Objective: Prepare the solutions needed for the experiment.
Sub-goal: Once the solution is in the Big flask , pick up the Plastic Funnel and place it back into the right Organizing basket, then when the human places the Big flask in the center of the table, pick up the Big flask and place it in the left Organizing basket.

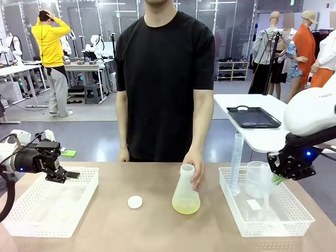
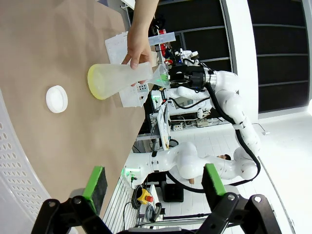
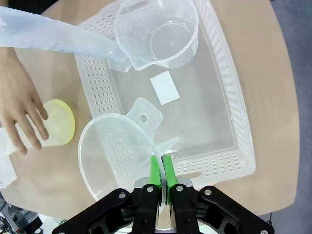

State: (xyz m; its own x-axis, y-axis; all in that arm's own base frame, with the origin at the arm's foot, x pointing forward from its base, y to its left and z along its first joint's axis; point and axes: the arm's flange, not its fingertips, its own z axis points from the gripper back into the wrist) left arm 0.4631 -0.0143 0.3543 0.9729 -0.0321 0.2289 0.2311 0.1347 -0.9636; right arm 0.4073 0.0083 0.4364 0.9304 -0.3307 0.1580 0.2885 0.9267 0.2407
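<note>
Pads of the right gripper (image 3: pixel 161 163) pinch the rim of a clear plastic funnel (image 3: pixel 114 151), jaws nearly together, above the near edge of the right basket (image 3: pixel 234 112). That basket also holds a clear beaker (image 3: pixel 165 29) and a measuring cylinder (image 3: pixel 58 36). Beside it, on the table (image 1: pixel 157 231), the pale yellow solution (image 1: pixel 186 206) sits in the bottom of a conical flask (image 1: pixel 185 184), with a person's hand (image 1: pixel 196 170) on its neck. A white cap (image 1: pixel 135 201) lies near the flask. The left gripper (image 2: pixel 153 181) hangs wide open above the left basket (image 1: pixel 31 210).
</note>
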